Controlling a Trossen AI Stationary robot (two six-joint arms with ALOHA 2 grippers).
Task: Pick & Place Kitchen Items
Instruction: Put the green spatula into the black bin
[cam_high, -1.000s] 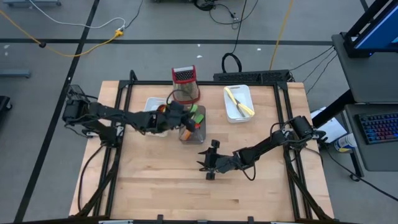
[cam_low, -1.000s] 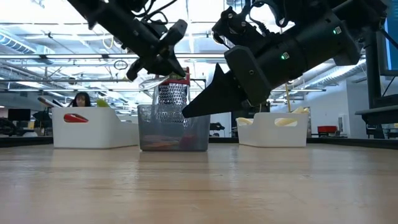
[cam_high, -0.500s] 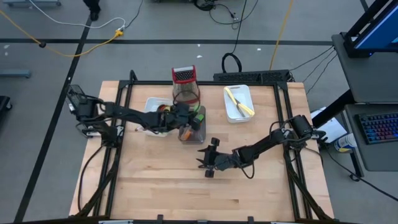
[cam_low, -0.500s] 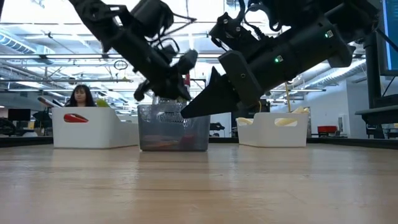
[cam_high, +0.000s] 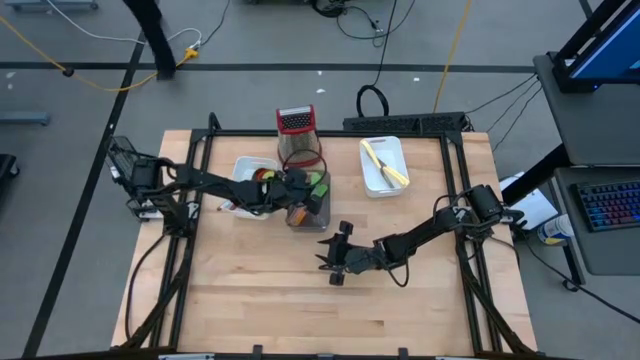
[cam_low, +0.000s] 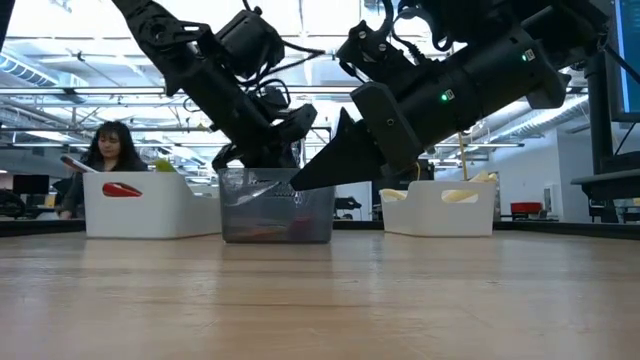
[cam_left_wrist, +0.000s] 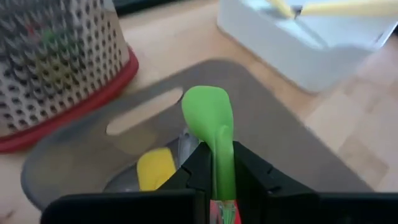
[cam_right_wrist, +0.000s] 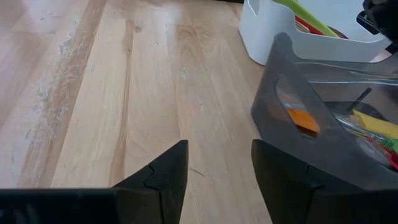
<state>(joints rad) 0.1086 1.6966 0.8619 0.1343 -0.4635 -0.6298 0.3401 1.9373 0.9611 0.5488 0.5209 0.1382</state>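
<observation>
From above, the left end effector (cam_high: 300, 193) hides some of the grey tray's (cam_high: 322, 215) contents. Its wrist camera shows it clamped on a green spatula (cam_left_wrist: 211, 127) over that tray, perhaps touching nothing. The right end effector (cam_high: 335, 262) hangs wide, empty, above the counter (cam_high: 250, 290).

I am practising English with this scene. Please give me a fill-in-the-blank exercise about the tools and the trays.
1. The left tool is shut on a slim ____ spatula.
2. It holds the spatula over the ____ plastic tray.
3. The right tool is ____ and holds nothing.
4. The yellow utensils lie in a ____ rectangular tray.

Missing words: green; grey; open; white
</observation>
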